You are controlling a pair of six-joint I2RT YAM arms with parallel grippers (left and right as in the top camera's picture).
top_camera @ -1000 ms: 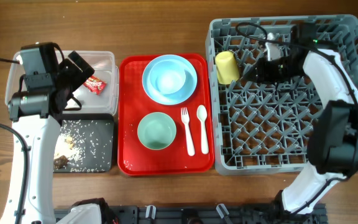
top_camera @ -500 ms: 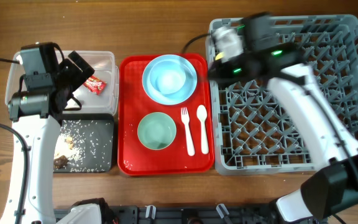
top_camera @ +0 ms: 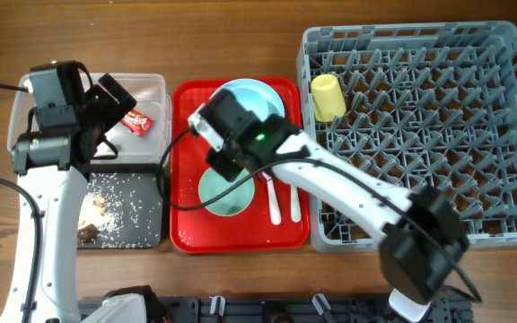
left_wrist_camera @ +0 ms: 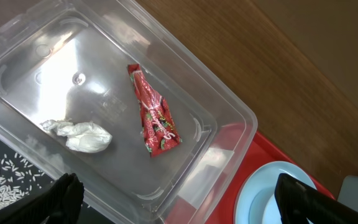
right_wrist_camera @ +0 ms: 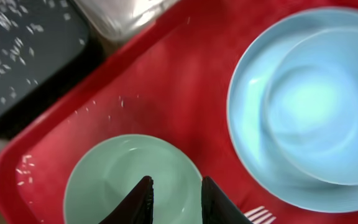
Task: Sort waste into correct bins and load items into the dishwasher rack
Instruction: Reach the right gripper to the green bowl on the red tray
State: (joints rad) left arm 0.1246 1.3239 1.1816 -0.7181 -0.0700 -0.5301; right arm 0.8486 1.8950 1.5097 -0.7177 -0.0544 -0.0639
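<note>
Plastic by the look, the green bowl (right_wrist_camera: pixel 98 180) in the red tray's (right_wrist_camera: pixel 160 93) near half should be light, stiff, slick; pinch its rim; right gripper (right_wrist_camera: pixel 176 190) hangs over it, slightly parted, empty; left gripper (left_wrist_camera: pixel 179 198) gapes, left of the tray

The left pincer (left_wrist_camera: pixel 182 202) gapes wide; the right pincer (right_wrist_camera: pixel 174 200), arm outstretched, is narrowly parted, empty.

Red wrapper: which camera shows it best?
The left wrist view: the wrapper lies large and unobstructed in the clear tub, apart from the tissue. Overhead shows it only as a small red speck. The right wrist view misses it.
</note>
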